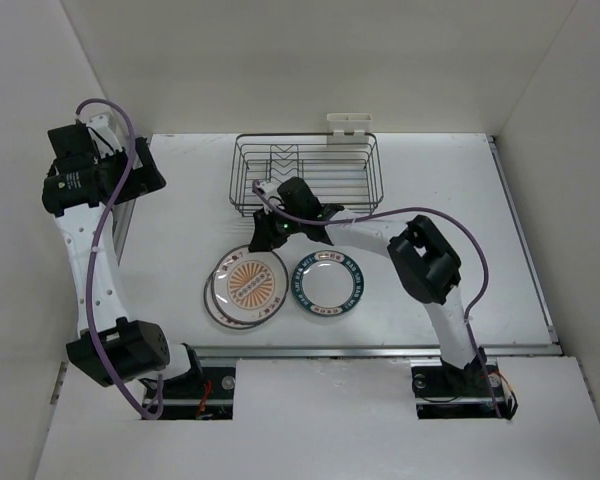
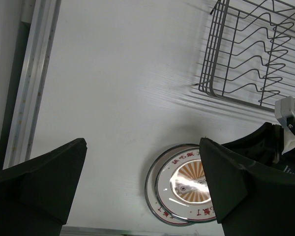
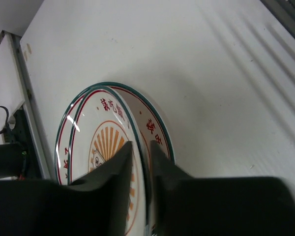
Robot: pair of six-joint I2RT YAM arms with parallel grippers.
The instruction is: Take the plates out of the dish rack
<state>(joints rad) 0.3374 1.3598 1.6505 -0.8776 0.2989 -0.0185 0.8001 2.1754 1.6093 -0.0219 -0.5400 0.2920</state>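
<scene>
Sunburst plate (image 3: pixel 98 147) seems stiff, glossy, fragile; we take its thin rim, right gripper (image 3: pixel 141 147) narrow around it, pinch uncertain.

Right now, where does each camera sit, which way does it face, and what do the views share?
Top external: above and behind the bases, looking down on the table; left arm and right arm show.
Left wrist: high at the table's left, looking down toward the dish rack; the open left gripper frames the bottom.
Right wrist: low, looking along the right gripper, whose fingers straddle the upper sunburst plate at its rim.
Shared: all three see the stacked sunburst plates.
</scene>
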